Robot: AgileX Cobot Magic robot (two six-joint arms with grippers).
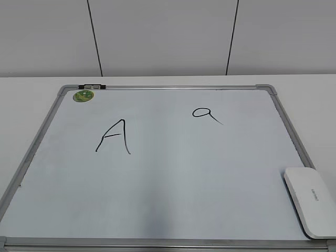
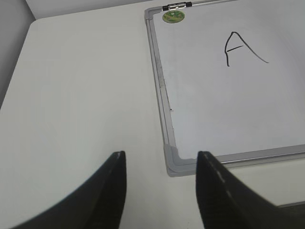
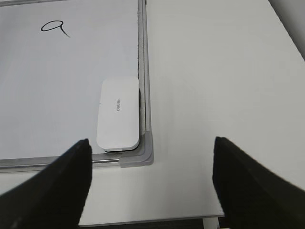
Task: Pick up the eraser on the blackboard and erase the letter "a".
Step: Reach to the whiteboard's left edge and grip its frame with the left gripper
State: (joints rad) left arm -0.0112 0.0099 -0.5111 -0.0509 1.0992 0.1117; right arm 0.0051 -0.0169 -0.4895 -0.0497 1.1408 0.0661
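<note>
In the exterior view, the blackboard (image 1: pixel 157 199), a white dry-erase board in a silver-grey frame, lay flat on the white bench (image 1: pixel 31 84). A capital "A" (image 1: pixel 114 136) was written left of centre, and the letter "a" (image 1: pixel 206 114) sat to its right, nearer the far edge. A green round sticker (image 1: pixel 83 96) marked the far left corner, just beside a small clip (image 1: pixel 92 86) on the frame. The eraser (image 1: pixel 311 201) rested at the near right corner of the board, against the right frame rail. Neither pincer appeared in this view.

In the left wrist view, the left pincer (image 2: pixel 160 191) hung over the bench beside the board's near left corner, its dark fingers spread apart and holding nothing. The capital "A" (image 2: pixel 243 48) and the sticker (image 2: pixel 173 16) showed beyond.

In the right wrist view, the right pincer (image 3: pixel 151 183) stood wide open and empty above the board's near right corner. The eraser (image 3: pixel 118 114) lay just beyond it, inside the frame, well apart from the letter "a" (image 3: pixel 55 27).
</note>
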